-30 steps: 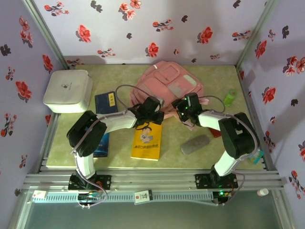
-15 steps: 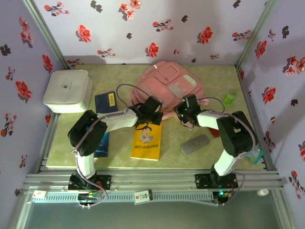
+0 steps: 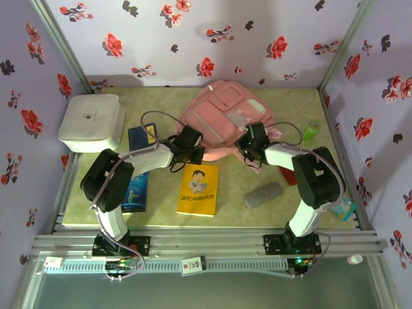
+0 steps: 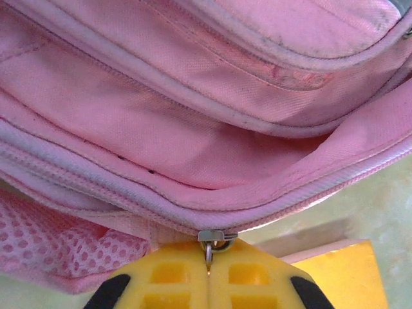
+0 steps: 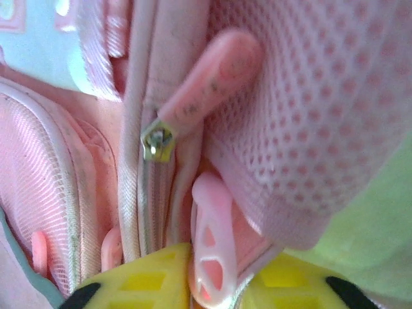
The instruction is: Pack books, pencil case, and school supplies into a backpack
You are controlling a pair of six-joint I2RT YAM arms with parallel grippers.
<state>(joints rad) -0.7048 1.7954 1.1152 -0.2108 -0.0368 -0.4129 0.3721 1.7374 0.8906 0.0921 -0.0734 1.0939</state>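
The pink backpack lies at the back centre of the table. My left gripper is at its near edge, shut on the metal zipper pull of the main zip; the yellow pads meet around it. My right gripper is at the bag's near right corner, shut on a pale pink plastic buckle beside the mesh side pocket. The yellow book, navy book and blue book lie flat on the table. The grey pencil case rests near right.
A white rounded box stands at the back left. A small green object lies by the right wall. A second zipper slider with a pink tab sits just above my right fingers. Patterned walls close in three sides.
My left gripper has moved left along the bag's near edge with the zipper pull. My right gripper has closed on the buckle and edged up toward the bag.
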